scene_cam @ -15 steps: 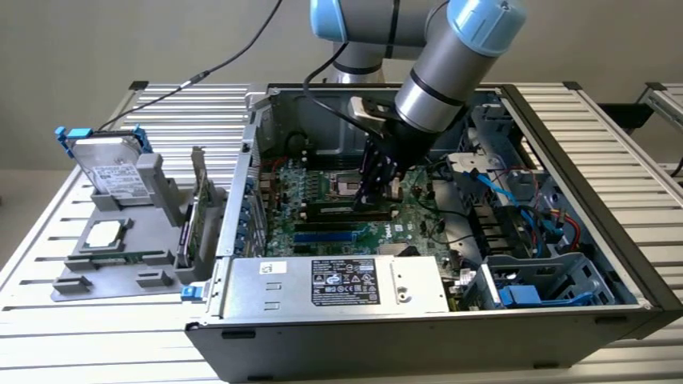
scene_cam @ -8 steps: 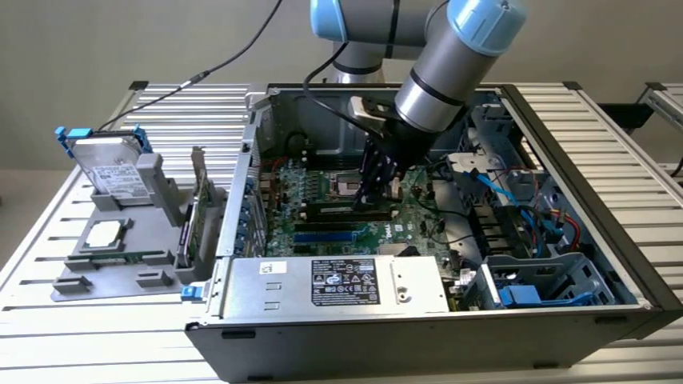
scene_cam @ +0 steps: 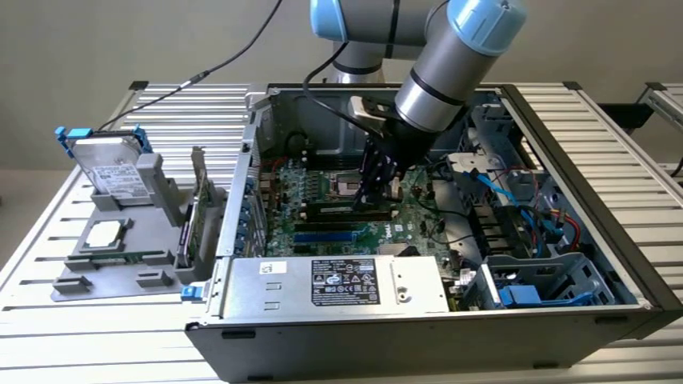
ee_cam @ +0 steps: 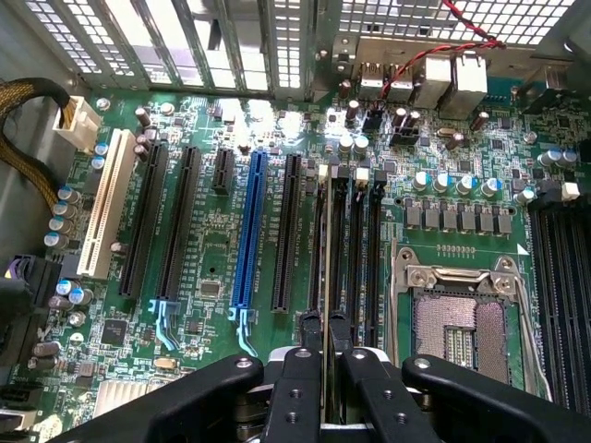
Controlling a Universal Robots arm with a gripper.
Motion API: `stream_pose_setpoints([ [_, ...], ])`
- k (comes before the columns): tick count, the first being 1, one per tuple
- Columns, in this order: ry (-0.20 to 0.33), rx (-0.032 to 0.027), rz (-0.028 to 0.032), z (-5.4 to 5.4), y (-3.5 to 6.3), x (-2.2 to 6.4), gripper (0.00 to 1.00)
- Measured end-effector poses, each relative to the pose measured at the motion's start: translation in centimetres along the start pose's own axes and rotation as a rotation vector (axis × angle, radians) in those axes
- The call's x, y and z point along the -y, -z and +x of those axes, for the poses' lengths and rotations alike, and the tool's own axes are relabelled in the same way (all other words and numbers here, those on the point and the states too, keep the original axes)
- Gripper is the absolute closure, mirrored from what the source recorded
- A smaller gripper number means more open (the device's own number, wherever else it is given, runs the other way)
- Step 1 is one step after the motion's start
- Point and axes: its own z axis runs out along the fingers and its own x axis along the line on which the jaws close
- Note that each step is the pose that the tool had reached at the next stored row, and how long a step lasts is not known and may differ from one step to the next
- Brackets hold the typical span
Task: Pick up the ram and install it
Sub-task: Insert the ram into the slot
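Jaws pinch ram point(ee_cam: 326, 242) mid-length; gripper point(ee_cam: 325, 325) low over board. Ram edge-on, upright, at slots point(scene_cam: 341, 211), 6 o'clock of socket point(scene_cam: 344, 186) in exterior view. Probably light, stiff, thin, brittle; best held mid-length near top edge, clear of contacts.

- Exterior view: even, diffuse light from above. The ribbed table point(scene_cam: 64, 320) reads pale and flat, with soft shadows only.
- The interior of the computer case point(scene_cam: 597, 240) is dimmer, and the arm point(scene_cam: 449, 72) shades the motherboard point(scene_cam: 320, 228) below it.
- Wrist view: the perforated rear panel point(ee_cam: 231, 37) is washed out to white, with glare on the board surface just beside it.
- The gripper point(ee_cam: 325, 325) forms a dark foreground mass. The ram point(ee_cam: 328, 240), clamped edge-on between its fingers, shows as a thin pale line.
- The socket frame point(ee_cam: 462, 277) carries bright metallic highlights.
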Motion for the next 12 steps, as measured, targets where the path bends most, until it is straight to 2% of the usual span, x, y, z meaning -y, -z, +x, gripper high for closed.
stream_pose_setpoints([
  [12,-0.014,0.0055,0.0,0.09,0.01,0.02,0.86],
])
